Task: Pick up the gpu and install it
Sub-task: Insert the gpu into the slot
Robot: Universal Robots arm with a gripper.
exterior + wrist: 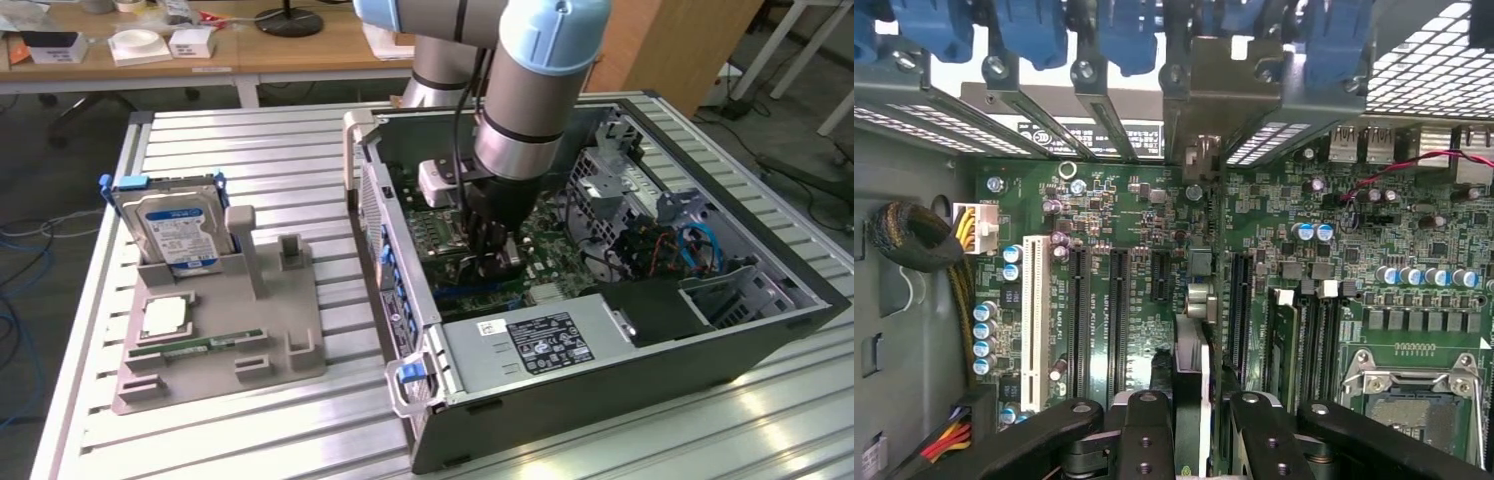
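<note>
A robotics lab or workshop: a robot arm (534, 90) reaches into an open computer case (601, 290) on a slatted aluminium desk (240, 140), beside a grey fixture (220, 340) holding parts. Behind stand wooden benches (160, 60) with boxes; cables (27, 240) trail on the floor.

The slatted aluminium tabletop (267, 150) carries a grey parts holder (220, 345) near one edge and an open computer case (747, 330) beside it.
</note>
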